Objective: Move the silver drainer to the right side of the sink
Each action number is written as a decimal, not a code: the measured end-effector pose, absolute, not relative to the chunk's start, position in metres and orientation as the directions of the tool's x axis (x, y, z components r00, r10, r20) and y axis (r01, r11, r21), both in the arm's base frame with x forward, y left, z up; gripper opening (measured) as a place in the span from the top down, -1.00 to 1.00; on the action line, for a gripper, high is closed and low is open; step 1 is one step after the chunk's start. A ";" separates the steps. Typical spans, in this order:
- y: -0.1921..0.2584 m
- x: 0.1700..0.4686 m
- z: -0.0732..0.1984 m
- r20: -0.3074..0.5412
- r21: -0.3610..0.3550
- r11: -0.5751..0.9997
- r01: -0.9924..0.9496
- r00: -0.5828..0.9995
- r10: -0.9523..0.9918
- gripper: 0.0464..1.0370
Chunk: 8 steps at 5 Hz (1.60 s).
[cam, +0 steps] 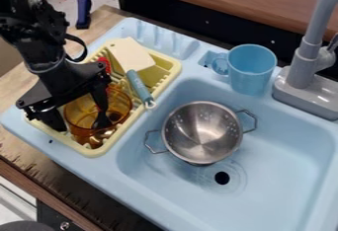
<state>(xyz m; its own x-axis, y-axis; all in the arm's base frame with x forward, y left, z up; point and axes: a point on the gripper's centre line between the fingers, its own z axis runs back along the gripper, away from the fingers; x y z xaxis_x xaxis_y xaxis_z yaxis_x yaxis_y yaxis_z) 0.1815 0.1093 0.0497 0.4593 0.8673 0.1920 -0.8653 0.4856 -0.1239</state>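
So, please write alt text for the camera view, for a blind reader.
A silver drainer sits in a blue toy sink, near the drain hole. At left, a black gripper hangs over an amber cup in a yellow rack; a blue cup stands beside the gray faucet.

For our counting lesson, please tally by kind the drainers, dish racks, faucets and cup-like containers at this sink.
Drainers: 1, the silver drainer
Dish racks: 1, the yellow rack
Faucets: 1, the grey faucet
Cup-like containers: 2, the blue cup and the amber container
Total: 5
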 end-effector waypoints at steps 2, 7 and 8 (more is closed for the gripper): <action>0.105 0.180 0.060 0.204 -0.089 0.452 -0.888 0.428 0.881 -0.89; 0.032 0.169 0.109 0.088 -0.056 0.328 -0.943 0.323 0.942 -0.89; -0.001 0.165 0.099 0.051 -0.060 0.310 -0.949 0.307 0.950 -0.89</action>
<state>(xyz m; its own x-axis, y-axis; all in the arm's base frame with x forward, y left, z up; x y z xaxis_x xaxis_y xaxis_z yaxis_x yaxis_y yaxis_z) 0.1650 -0.0009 0.0994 0.3074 0.9502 0.0514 -0.9487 0.3103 -0.0605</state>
